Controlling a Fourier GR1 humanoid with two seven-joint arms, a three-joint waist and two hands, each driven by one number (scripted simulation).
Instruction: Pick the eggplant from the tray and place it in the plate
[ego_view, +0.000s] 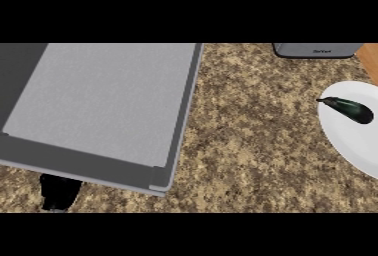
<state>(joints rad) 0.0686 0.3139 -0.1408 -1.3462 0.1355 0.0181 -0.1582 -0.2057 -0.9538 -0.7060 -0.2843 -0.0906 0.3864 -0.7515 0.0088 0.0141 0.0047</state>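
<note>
At 3 o'clock, a white plate (353, 145) lies partly cut off by the view's right edge, w/ the dark eggplant (348, 109) resting on its upper part, stem end pointing toward 9 o'clock. Grey tray (96, 100) fills the 9–12 o'clock sector on the speckled stone counter (251, 150) (its near rim runs diagonally). Left hand (59, 192) shows at 7 o'clock, mostly hidden under the tray's rim; finger state cannot be told. Grey appliance (316, 50) sits at approx. 1 o'clock, cropped by the top.
</note>
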